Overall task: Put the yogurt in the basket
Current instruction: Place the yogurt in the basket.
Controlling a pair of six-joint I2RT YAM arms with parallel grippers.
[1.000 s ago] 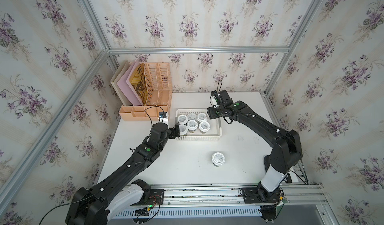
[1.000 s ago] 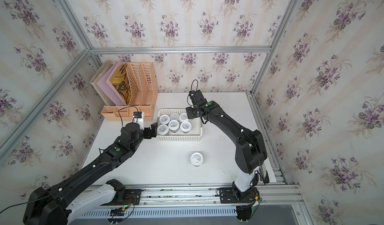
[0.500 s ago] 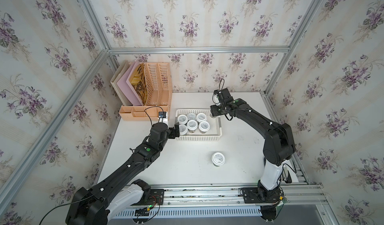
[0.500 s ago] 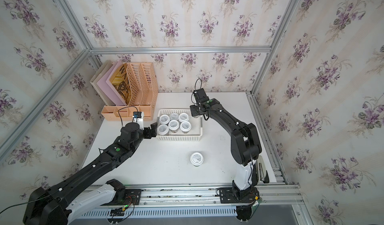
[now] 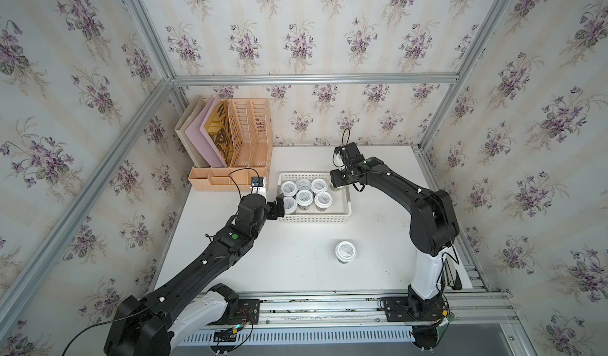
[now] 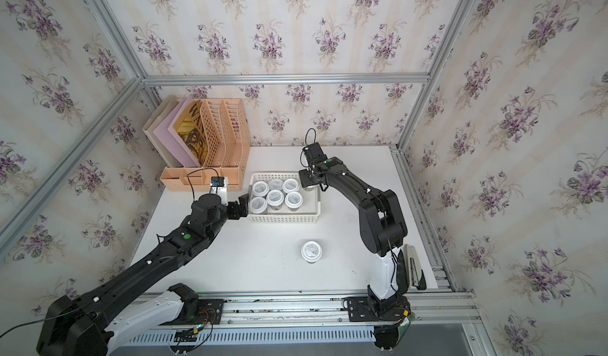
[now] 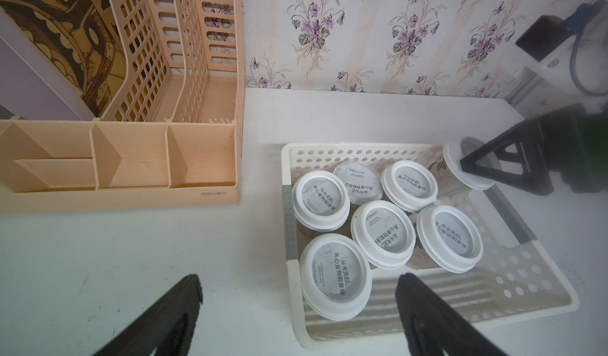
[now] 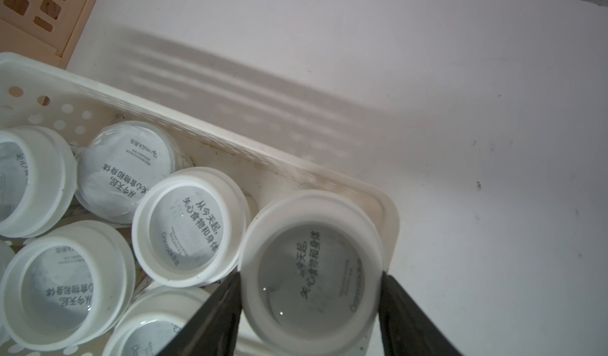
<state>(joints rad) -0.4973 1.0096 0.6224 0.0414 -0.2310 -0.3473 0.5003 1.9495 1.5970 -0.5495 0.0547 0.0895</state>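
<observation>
Eight yogurt cups (image 5: 304,197) in all: six are in the basket (image 5: 316,219), a seventh cup (image 8: 311,265) is clamped between the jaws of the right gripper (image 8: 311,280), and an eighth cup (image 5: 345,250) stands alone on the table (image 5: 289,272). There is one basket. One peach file organizer (image 5: 250,134) contains three flat sheets (image 5: 200,140) (beige, pink and gold-patterned). Two robot arms (image 5: 204,265) each have one gripper; the left gripper (image 7: 301,283) carries none of the cups.

Left arm (image 5: 210,265) and right arm (image 5: 427,219) are black, jointed, with white base links (image 5: 426,272) and 1 green dot (image 5: 234,236) each; right gripper (image 8: 310,277) has black tapered fingers (image 8: 210,321).
</observation>
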